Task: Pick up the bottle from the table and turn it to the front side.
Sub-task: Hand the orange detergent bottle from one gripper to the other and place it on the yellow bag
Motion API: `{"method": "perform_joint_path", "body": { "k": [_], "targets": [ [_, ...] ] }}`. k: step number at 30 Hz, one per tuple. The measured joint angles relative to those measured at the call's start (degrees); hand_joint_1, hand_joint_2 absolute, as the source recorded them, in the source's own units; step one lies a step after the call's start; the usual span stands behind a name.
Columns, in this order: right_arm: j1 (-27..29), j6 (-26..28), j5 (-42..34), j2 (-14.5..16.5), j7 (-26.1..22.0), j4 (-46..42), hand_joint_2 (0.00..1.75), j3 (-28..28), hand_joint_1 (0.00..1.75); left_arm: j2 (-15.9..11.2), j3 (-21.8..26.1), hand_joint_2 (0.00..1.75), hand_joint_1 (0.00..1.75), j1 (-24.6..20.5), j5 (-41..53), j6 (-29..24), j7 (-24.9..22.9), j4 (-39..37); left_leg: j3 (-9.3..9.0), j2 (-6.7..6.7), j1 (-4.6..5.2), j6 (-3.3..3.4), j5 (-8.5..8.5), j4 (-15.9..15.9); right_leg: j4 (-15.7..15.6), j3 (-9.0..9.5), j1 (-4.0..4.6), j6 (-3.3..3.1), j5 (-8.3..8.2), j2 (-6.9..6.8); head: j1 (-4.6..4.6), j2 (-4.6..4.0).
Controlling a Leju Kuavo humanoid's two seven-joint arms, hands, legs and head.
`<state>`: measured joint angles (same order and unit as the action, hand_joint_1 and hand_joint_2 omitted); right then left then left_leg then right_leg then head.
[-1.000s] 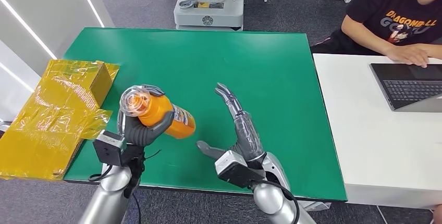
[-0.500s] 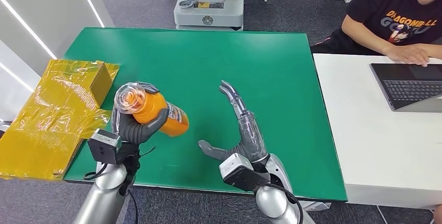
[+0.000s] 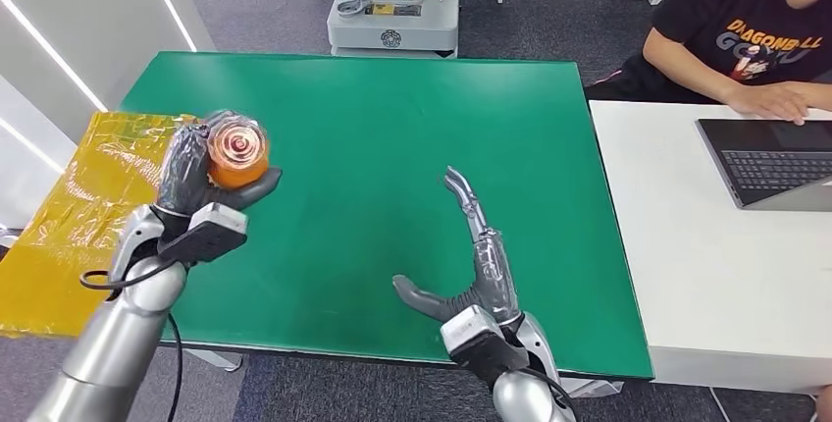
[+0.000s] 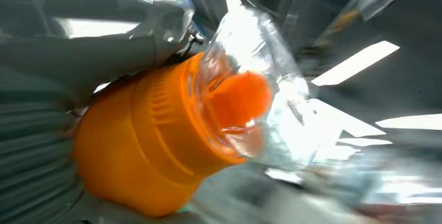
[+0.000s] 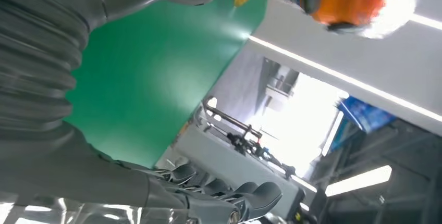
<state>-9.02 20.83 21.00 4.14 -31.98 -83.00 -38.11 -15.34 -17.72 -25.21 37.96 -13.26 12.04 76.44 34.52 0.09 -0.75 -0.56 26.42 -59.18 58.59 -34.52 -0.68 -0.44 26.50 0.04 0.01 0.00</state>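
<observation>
The left hand (image 3: 201,179) grips the orange bottle (image 3: 235,152), its fingers (image 3: 182,162) wrapped around the body, holding it lifted above the left edge of the green desk (image 3: 392,147) with the clear cap end turned toward the head camera. In the left wrist view the bottle (image 4: 156,140) shows its ribbed orange shoulder and transparent cap close up, pressed against the grey thumb. The right hand (image 3: 476,265) is held over the near part of the desk, palm facing left, fingers (image 3: 466,196) straight and spread with the thumb out to the side, holding nothing. A cardboard box covered in yellow tape lies beside the desk's left edge. A person (image 3: 746,29) sits at a white desk (image 3: 706,245) to the right with a laptop (image 3: 770,162).
</observation>
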Motion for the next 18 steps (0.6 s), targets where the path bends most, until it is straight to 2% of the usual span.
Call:
{"method": "perform_joint_path", "body": {
  "k": [3,5,13,18],
  "targets": [
    [2.98,2.11,-1.79,-0.01,-0.98,-3.65,1.75,0.82,0.00,-5.62,-1.15,1.75,1.75,-4.62,14.61,-3.53,-3.28,-6.25,-0.01,0.17,0.00,-0.01,0.00,0.01,0.04,-0.07,0.00,-0.02,-0.01,0.18,-0.03,0.00],
    [4.18,2.61,-3.11,-0.01,-1.76,-5.72,1.75,1.25,0.00,-7.98,-1.80,1.75,1.75,-6.19,17.79,-4.15,-3.14,-8.88,0.00,0.18,0.00,-0.02,0.00,0.01,0.05,-0.08,0.00,-0.02,0.00,0.19,-0.02,0.00],
    [6.37,3.13,-11.17,-0.01,-6.56,-12.38,1.75,1.96,0.00,-12.69,-4.35,1.75,1.75,-6.79,22.23,-2.32,-6.22,-11.79,0.04,0.18,0.02,-0.04,0.01,0.01,0.02,-0.08,-0.01,-0.02,0.01,0.19,-0.02,0.00],
    [7.70,4.25,-14.88,-0.58,-7.84,-17.25,1.75,1.79,0.00,-15.32,-5.43,1.75,1.75,-6.36,25.42,-0.74,-7.20,-13.12,0.04,0.19,0.01,-0.04,0.02,0.01,0.02,-0.09,-0.01,-0.02,0.01,0.20,-0.02,0.00]
  ]
}}
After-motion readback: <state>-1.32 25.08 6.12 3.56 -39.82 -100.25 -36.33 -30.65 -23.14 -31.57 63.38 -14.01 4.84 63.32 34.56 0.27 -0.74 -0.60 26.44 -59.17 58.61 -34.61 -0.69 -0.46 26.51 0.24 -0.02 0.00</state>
